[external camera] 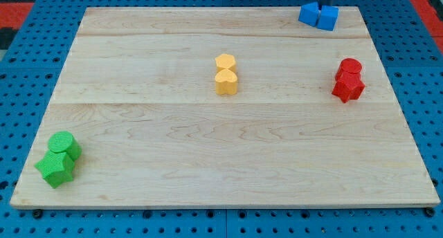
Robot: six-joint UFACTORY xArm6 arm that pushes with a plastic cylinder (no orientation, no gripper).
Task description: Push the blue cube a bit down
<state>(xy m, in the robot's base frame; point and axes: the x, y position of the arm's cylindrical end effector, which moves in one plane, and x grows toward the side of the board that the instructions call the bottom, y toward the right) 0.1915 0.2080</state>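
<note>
- Green pair (58, 159) at the view's bottom-left corner of the wooden board (208, 162): two green blocks touching, shapes unclear.
- Yellow pair (225, 74) mid-board, toward the top: a hexagonal and a heart-like block touching.
- Blue cube (329, 17) at the top-right edge, touching a second blue block (309, 14) on its left.
- My tip (324, 4): bare rod, holds nothing, sits just behind the blue cube; contact unclear.
- Red pair (348, 79) right side, below the blues: two touching blocks.

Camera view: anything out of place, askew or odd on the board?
Nothing damaged or spilled. The blue blocks sit right at the board's top edge, with my tip just behind them. Yellow, red and green pairs sit touching.
</note>
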